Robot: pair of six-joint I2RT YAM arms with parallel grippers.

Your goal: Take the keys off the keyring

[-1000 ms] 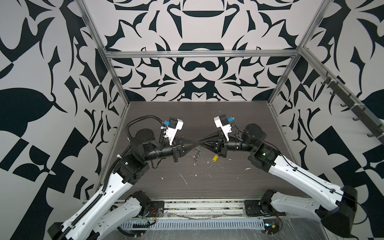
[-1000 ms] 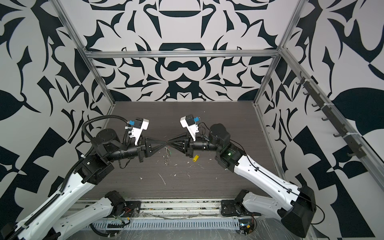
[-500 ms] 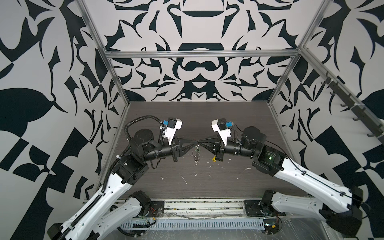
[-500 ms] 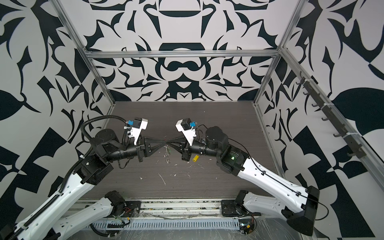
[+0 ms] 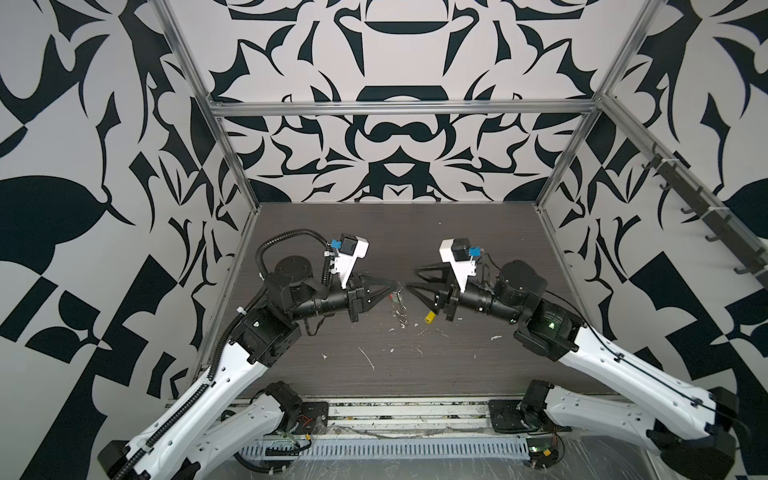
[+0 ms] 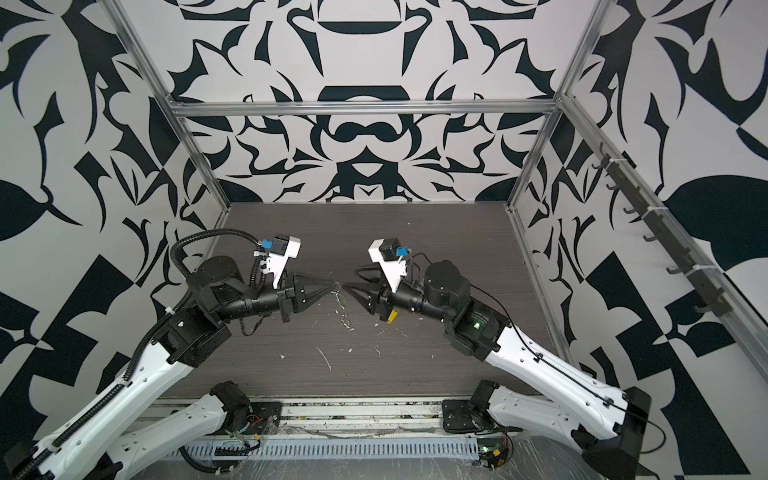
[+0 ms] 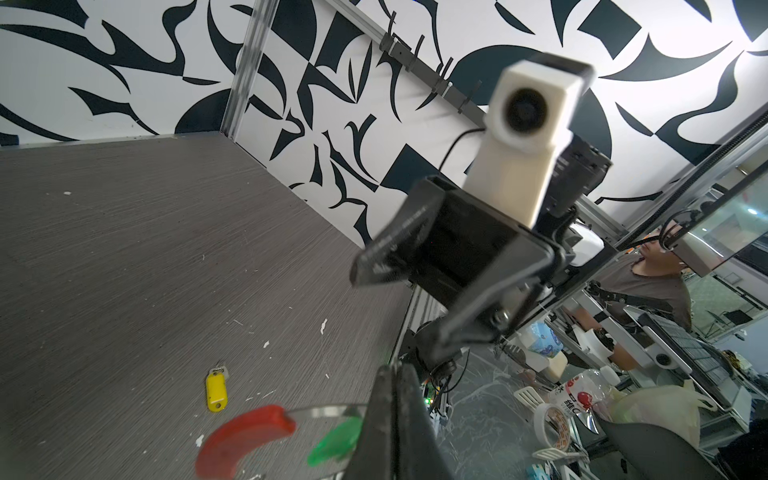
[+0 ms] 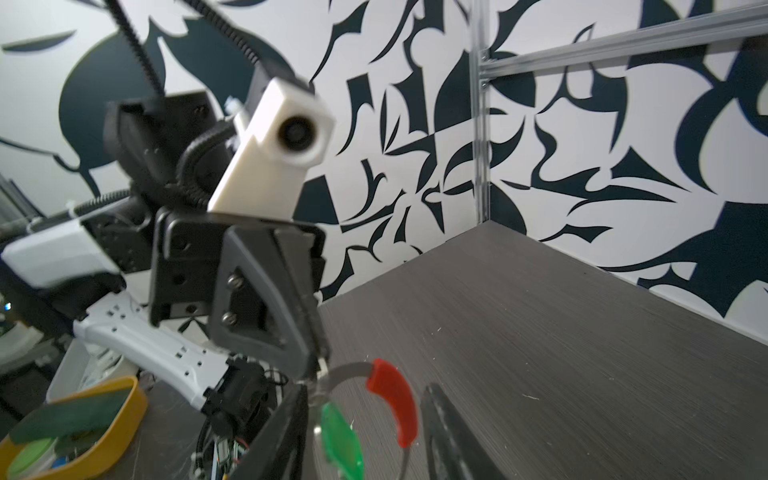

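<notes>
My left gripper (image 5: 397, 284) (image 6: 336, 284) is shut on the keyring (image 5: 398, 301) (image 6: 340, 299) and holds it above the table's middle. The hoop's grey metal (image 7: 324, 411) runs into its fingertips (image 7: 392, 370). The red sleeve (image 7: 245, 432) (image 8: 395, 399) and the green key (image 7: 334, 440) (image 8: 340, 440) hang from the hoop. The yellow key (image 5: 429, 317) (image 6: 390, 316) (image 7: 216, 390) lies loose on the table below my right gripper. My right gripper (image 5: 411, 277) (image 6: 351, 279) (image 8: 365, 390) is open, and in the right wrist view the hoop shows between its fingers.
White flecks and scraps (image 5: 368, 357) are scattered over the dark wood-grain table (image 5: 478, 232). Patterned walls close in three sides. A rail of hooks (image 5: 706, 208) runs along the right wall. The arm bases (image 5: 303, 411) stand at the front edge.
The right gripper was shut at the ring and has opened partway, with its arm drawn back a little to the right. The left gripper holds the ring in the same place.
</notes>
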